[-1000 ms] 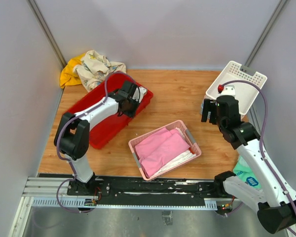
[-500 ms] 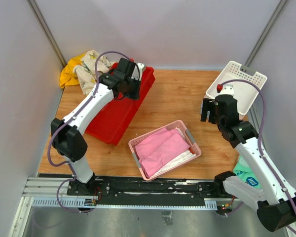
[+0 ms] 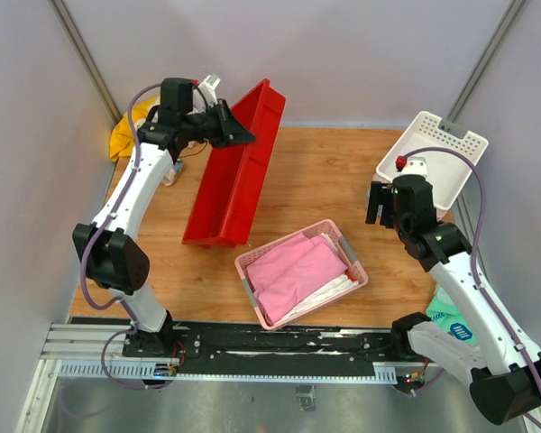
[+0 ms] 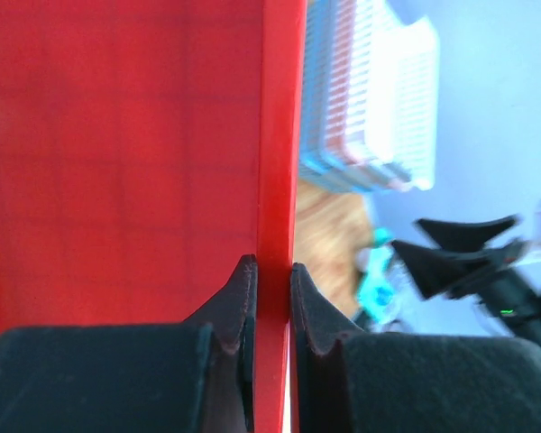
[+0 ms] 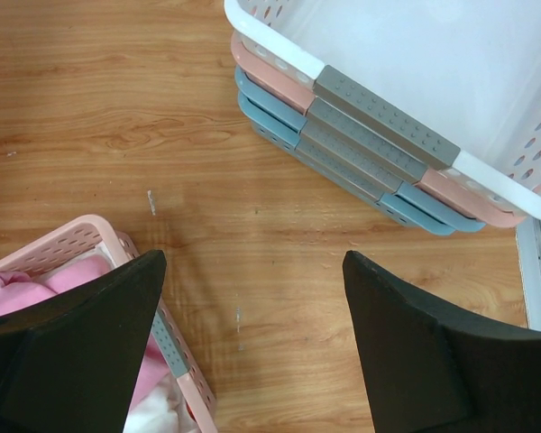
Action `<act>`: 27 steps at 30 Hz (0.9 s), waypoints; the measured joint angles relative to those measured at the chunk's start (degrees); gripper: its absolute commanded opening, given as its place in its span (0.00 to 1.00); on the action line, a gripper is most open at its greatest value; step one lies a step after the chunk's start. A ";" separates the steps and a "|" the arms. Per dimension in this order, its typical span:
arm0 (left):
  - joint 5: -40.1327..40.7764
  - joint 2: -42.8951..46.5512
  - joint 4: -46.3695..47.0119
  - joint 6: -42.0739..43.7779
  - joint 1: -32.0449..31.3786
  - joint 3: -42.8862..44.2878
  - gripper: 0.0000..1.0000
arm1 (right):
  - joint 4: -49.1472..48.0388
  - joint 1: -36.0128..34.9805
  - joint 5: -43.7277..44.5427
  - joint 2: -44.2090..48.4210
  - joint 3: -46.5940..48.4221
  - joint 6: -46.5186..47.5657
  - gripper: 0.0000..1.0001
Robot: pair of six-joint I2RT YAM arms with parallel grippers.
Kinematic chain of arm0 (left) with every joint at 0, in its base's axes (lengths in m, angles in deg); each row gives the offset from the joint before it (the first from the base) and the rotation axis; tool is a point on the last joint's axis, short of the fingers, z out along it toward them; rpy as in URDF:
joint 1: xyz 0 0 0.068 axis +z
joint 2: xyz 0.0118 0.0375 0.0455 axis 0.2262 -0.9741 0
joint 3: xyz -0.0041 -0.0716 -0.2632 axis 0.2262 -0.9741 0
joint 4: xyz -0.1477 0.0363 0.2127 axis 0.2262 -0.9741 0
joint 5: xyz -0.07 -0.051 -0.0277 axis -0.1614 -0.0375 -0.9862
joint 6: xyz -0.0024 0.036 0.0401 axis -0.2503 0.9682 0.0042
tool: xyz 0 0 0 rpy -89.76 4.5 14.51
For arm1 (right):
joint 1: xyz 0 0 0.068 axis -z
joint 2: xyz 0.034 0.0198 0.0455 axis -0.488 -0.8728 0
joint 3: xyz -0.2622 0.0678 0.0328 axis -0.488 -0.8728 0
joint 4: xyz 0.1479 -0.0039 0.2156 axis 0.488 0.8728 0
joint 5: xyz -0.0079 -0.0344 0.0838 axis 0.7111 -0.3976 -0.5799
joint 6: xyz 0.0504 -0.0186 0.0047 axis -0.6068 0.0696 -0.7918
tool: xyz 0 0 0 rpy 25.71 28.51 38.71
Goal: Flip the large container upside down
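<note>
Left gripper [image 4: 270, 271] is clamped tight on the top rim of the large container [image 3: 242, 171], which is up on its long edge right below it, so I'd tip it leftward; right gripper [image 5: 252, 262] is wide open, empty, well apart.

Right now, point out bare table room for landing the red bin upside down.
Widest bare table: between the tilted red bin and the stacked baskets, behind the pink basket. A narrower strip lies left of the bin. Crowded: front centre, far-left cloths.
</note>
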 measured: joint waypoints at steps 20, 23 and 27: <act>-16.48 3.58 96.96 -72.65 14.97 -46.49 0.00 | 0.04 0.00 -0.37 1.44 -1.29 -0.85 0.81; -16.50 2.69 104.19 -78.05 20.06 -53.29 0.00 | 0.07 0.00 -0.37 1.36 -1.49 -0.87 0.81; -16.65 0.26 112.78 -84.19 25.05 -60.35 0.09 | 0.04 0.00 -0.37 1.14 -1.51 -0.90 0.81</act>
